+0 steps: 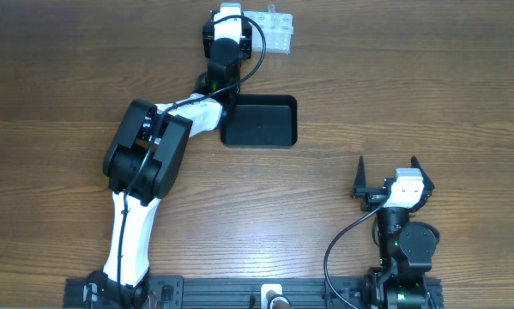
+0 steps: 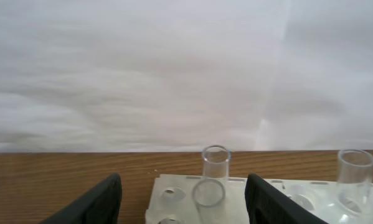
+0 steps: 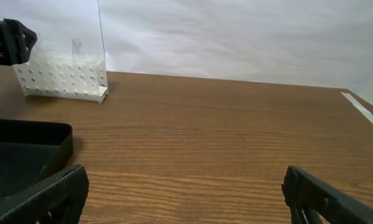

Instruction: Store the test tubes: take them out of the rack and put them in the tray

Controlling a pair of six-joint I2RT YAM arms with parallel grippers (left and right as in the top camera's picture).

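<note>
Plainly, the left gripper is hovering at the white perforated plastic rack, which is sitting at twelve o'clock on the brown wood-grain desk in the top view. Its two dark fingers are standing wide apart with nothing held. A clear cylindrical test tube is standing upright in one of the rack's round holes, its long axis vertical and its open rim rising above the rack's top plate. It is lying straight ahead of the gripper, in line with the gap but nearer one finger than the other, so the coming closure is probably calling for a small sideways correction first. A second clear tube is standing upright farther along the same rack, outside the fingers' span. The shallow black rectangular tray, matte and round-cornered with no tube lying in it yet, is sitting near the rack at six o'clock from it, so the carry is looking short. The right gripper is resting at about four o'clock from the tray, well apart, its fingers also spread wide and empty, which is making the left arm clearly the nearer one. The tubes are looking smooth, thin-walled and slippery, though whether they are glass or hard plastic I cannot tell, so a gentle, centred grip is seeming wise.
</note>
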